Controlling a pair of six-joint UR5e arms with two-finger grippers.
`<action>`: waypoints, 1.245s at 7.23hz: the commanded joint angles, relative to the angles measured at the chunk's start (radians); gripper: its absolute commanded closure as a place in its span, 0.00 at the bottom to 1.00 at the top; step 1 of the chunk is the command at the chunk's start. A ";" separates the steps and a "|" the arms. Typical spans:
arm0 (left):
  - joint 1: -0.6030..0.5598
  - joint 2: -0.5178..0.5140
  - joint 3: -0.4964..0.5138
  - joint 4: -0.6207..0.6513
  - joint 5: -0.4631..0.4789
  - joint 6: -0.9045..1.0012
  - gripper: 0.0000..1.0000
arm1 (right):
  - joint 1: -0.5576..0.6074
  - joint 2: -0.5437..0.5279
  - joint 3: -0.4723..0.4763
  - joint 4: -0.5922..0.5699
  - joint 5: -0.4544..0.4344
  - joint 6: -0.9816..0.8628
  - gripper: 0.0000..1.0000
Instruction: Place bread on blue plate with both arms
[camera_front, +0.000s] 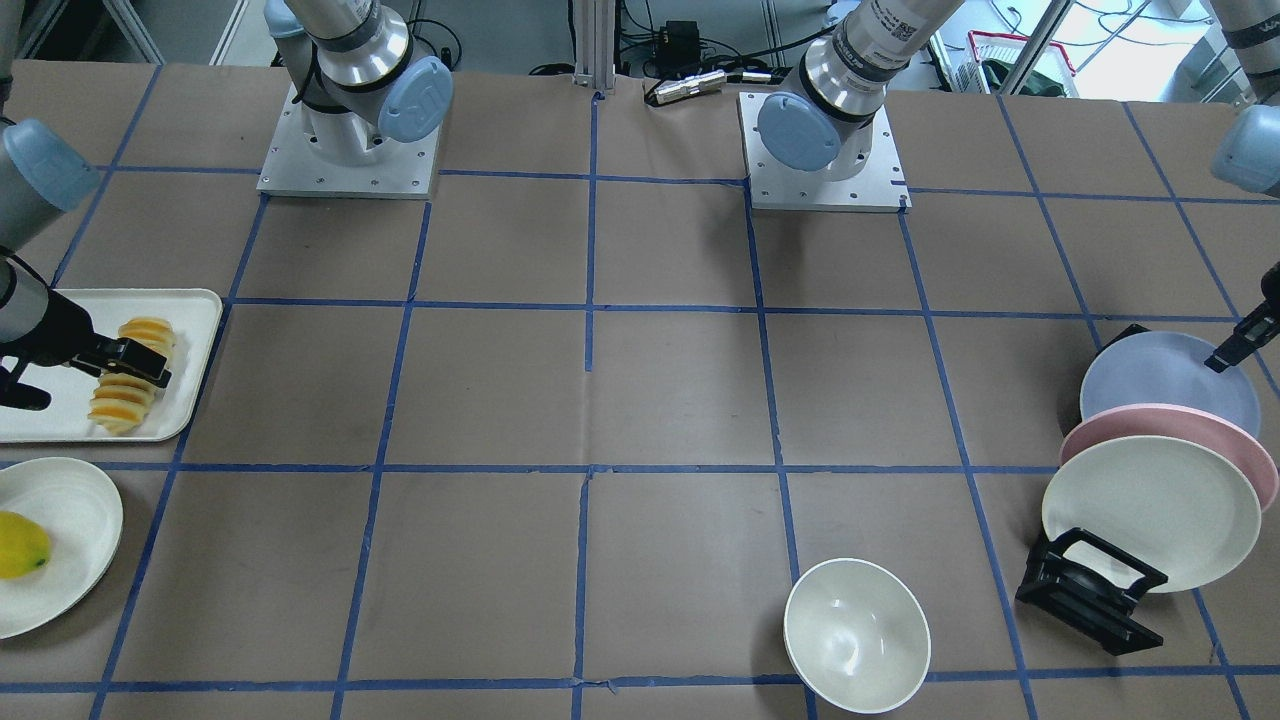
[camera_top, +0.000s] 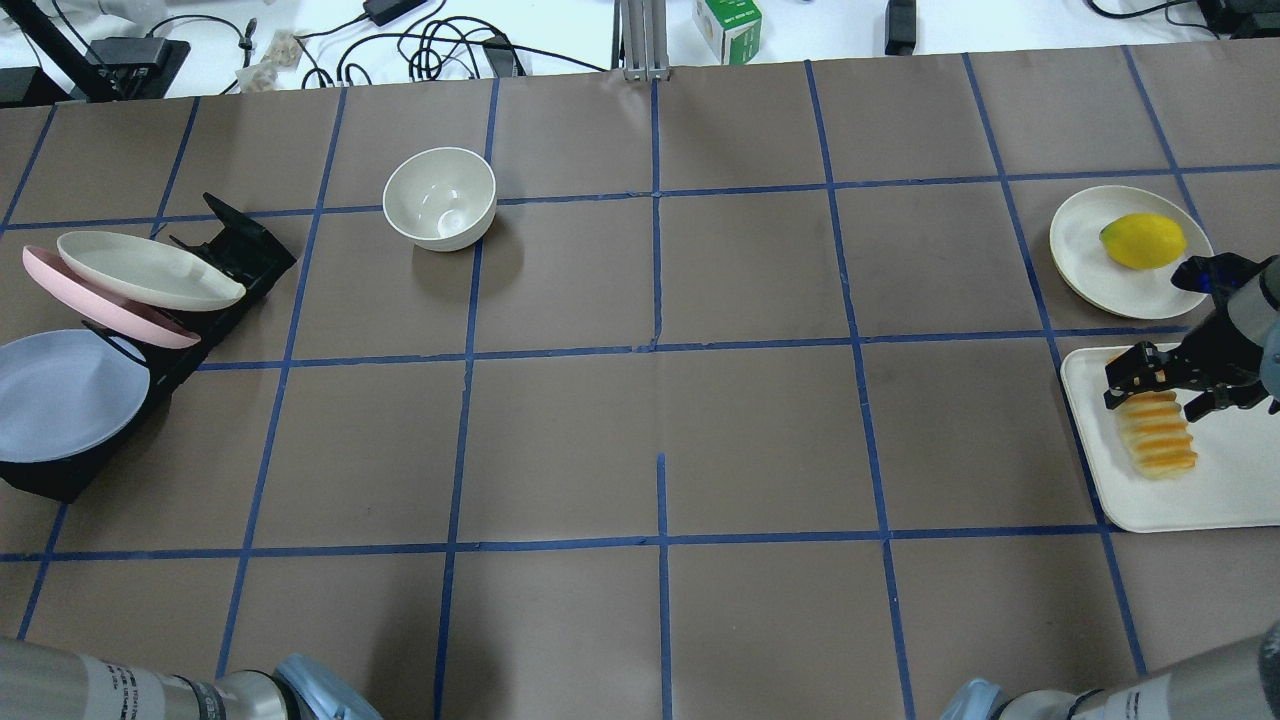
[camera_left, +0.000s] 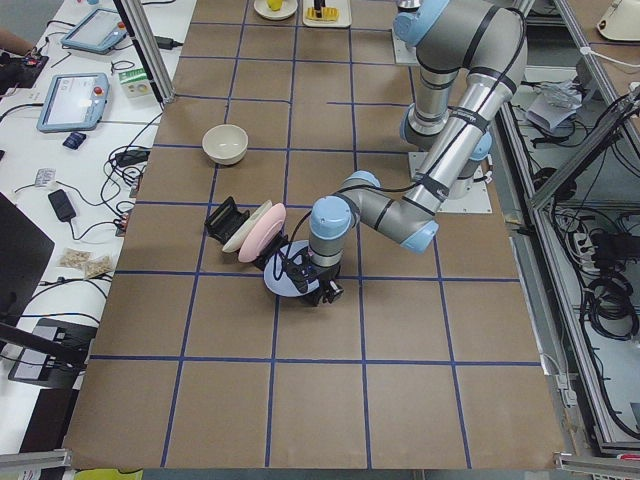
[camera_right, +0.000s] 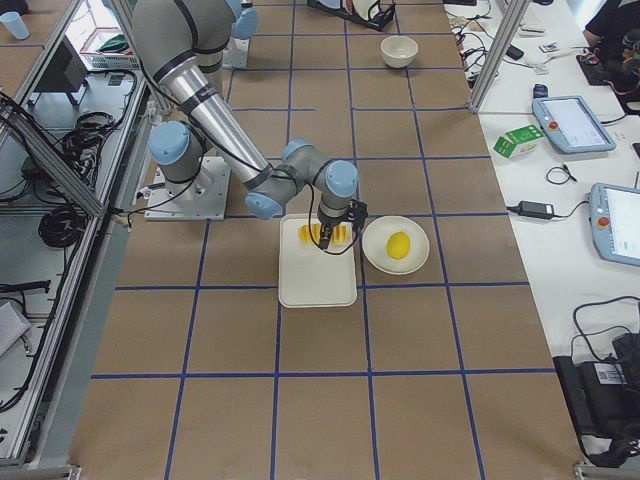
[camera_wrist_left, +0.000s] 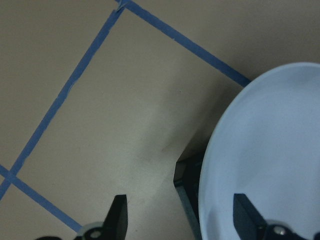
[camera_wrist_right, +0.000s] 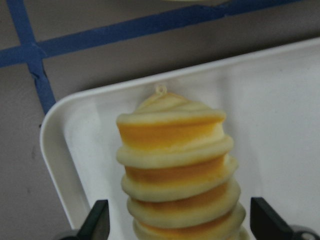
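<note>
Right wrist-mounted: right claw (camera_wrist_right: 180, 212) spread astride bread (camera_wrist_right: 175, 160); left claw (camera_wrist_left: 181, 202) spread astride rim of blue plate (camera_wrist_left: 272, 145).

Bright even light, soft faint shadows, glare spot in the bowl (camera_front: 857, 635), wrist views slightly blurred

Yellow-orange striped bread (camera_wrist_right: 177, 165); lavender-blue plate (camera_top: 60, 395)

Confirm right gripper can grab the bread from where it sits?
Probably yes: the right gripper is open and straddles the bread on the white tray, with nothing else in the gap.
</note>
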 joint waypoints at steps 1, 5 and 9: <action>-0.002 -0.004 -0.002 -0.026 -0.005 0.001 0.48 | 0.000 0.012 -0.004 -0.001 0.008 0.000 0.32; -0.005 -0.001 -0.001 -0.038 -0.030 0.001 0.97 | 0.012 -0.027 -0.011 0.021 -0.001 0.013 1.00; -0.014 0.040 0.019 -0.115 -0.037 0.004 1.00 | 0.170 -0.125 -0.195 0.273 -0.009 0.224 1.00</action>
